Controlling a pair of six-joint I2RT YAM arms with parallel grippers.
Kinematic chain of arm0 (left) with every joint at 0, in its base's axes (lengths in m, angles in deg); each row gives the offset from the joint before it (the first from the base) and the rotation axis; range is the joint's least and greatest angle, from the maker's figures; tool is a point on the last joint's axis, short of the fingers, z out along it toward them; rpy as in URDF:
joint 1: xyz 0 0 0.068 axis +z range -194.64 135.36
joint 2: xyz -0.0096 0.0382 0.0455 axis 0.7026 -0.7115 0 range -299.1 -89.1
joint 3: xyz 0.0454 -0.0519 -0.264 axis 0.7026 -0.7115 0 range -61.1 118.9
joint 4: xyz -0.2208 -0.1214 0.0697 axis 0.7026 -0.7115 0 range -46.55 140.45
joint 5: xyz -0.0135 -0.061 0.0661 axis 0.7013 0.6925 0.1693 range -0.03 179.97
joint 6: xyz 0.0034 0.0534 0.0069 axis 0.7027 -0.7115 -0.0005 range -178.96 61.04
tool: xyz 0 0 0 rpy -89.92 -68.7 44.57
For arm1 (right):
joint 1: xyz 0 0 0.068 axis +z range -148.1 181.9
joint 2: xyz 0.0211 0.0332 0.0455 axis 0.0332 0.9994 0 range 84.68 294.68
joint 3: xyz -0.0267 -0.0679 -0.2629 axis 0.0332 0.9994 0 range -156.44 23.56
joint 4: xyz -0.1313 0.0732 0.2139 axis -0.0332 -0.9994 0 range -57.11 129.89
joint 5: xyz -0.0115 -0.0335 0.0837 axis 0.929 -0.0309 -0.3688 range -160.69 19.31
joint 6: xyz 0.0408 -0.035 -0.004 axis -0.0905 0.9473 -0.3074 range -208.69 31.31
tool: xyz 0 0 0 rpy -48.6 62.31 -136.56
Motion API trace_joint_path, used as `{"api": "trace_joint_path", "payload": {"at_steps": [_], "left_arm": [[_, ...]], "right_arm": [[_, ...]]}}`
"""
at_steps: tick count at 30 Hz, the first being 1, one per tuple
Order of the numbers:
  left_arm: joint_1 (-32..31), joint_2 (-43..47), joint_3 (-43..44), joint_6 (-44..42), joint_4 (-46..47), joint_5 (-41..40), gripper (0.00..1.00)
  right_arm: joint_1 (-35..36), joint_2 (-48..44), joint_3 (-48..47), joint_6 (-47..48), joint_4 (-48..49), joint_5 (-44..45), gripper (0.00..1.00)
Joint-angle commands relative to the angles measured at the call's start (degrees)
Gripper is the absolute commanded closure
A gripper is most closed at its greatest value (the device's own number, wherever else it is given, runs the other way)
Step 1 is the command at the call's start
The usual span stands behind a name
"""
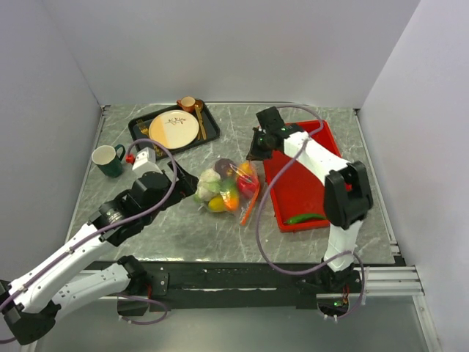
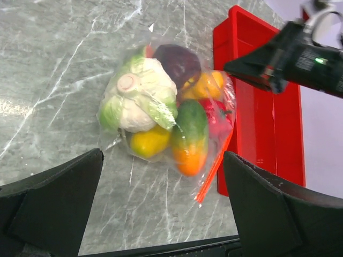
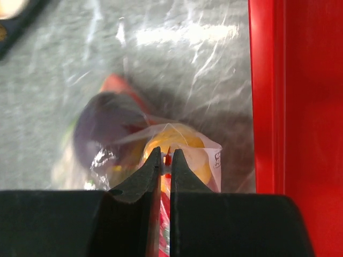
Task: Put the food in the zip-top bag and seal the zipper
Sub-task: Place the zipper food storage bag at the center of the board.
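In the top view, the zip-top bag (image 1: 223, 187) lies on the desk (image 1: 183, 231) between the two arms, just beside the red tray (image 1: 308, 172), and it bulges with toy produce. One piece is not inside. The green chili (image 1: 304, 218) rests at the near end of the tray, well apart from the bag. The right gripper (image 1: 256, 152) sits at the bag's far corner. The left gripper (image 1: 187, 183) hangs near the bag's left side.

In the left wrist view, the left gripper is released: its fingers are spread wide with nothing between them, and the bag lies beyond them. Through the clear plastic show the cauliflower (image 2: 140, 99), dark purple fruit (image 2: 179, 61), orange (image 2: 206, 83), red-green mango (image 2: 190, 134), yellow mango (image 2: 149, 142) and red pepper (image 2: 218, 115). The zipper (image 2: 214, 166) runs along the edge facing the tray. Whether its two halves are pressed together I cannot tell.

In the right wrist view, the right gripper is clenched on the end of the zipper strip. A small white piece, likely the slider, sits between its tips.

Six pieces are bagged, so loading looks nearly done. The chili has yet to go in, but the seal looks about done.
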Motion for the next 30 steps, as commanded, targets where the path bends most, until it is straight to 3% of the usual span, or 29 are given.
{"api": "trace_joint_path", "payload": {"at_steps": [1,4,5,6,8,21,30], "left_arm": [[-0.10,-0.32,-0.05,-1.75,2.91,1.25,0.01],[-0.01,-1.20,0.13,-1.66,2.81,1.25,0.01],[-0.01,-1.72,0.13,-1.66,2.99,1.51,0.01],[-0.01,-1.99,0.13,-1.49,3.16,1.69,0.01],[0.08,-2.95,0.21,-1.66,4.04,2.48,0.01],[0.69,-9.99,3.64,-4.04,6.24,5.12,0.01],[1.40,-11.92,4.52,-4.47,6.15,5.82,0.01]], "right_arm": [[1.42,4.07,-6.34,2.64,-3.59,3.12,0.97],[0.99,1.98,-6.26,3.43,-2.45,4.08,0.90],[0.46,1.18,-5.82,3.78,-2.10,4.61,0.83],[0.11,0.22,-5.47,3.87,-1.75,5.14,0.70],[-0.77,-2.77,-4.16,4.31,-1.13,5.67,0.21],[-8.33,-20.43,12.19,4.22,1.94,8.39,0.17],[-15.45,-27.21,23.97,4.84,3.35,7.42,0.17]]}}
